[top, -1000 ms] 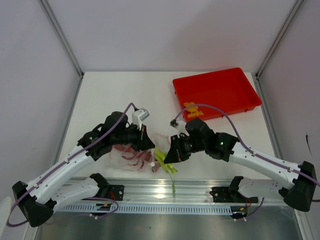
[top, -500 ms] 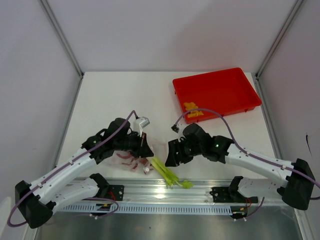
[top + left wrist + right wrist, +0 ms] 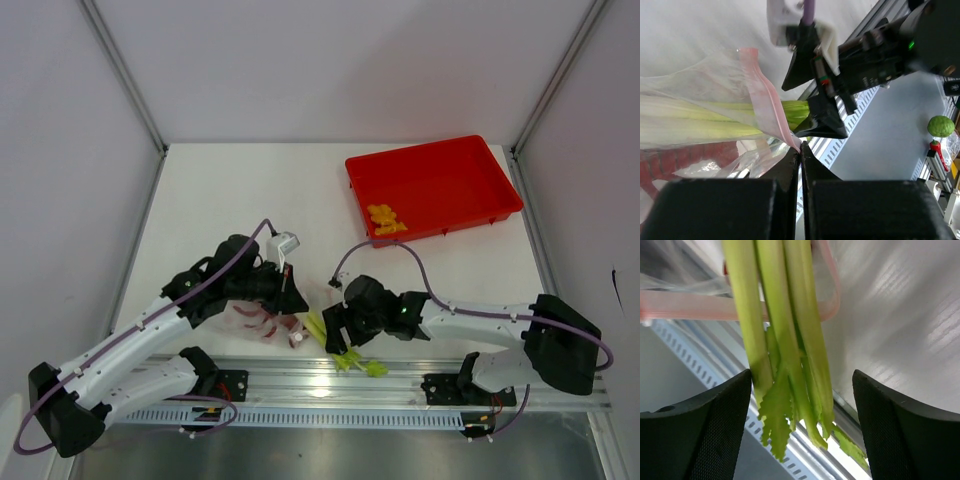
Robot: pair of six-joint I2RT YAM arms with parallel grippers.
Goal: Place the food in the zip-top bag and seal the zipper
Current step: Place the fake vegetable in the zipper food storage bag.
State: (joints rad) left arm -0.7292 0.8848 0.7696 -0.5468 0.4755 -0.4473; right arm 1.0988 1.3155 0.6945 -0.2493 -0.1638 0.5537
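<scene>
Top view: the green stalk (image 3: 347, 360) lies at lower centre, partly inside the zip-top bag (image 3: 255, 322). Left wrist view: my left gripper (image 3: 800, 150) is closed on the bag's pink zipper (image 3: 765, 95). Right wrist view: I see the right gripper (image 3: 801, 405) wide open, stalk leaves between its fingers.

Both arms bend inward and meet low at the near middle. The left hand (image 3: 296, 303) is pinched tight; the right hand (image 3: 336, 336) gapes wide.
</scene>
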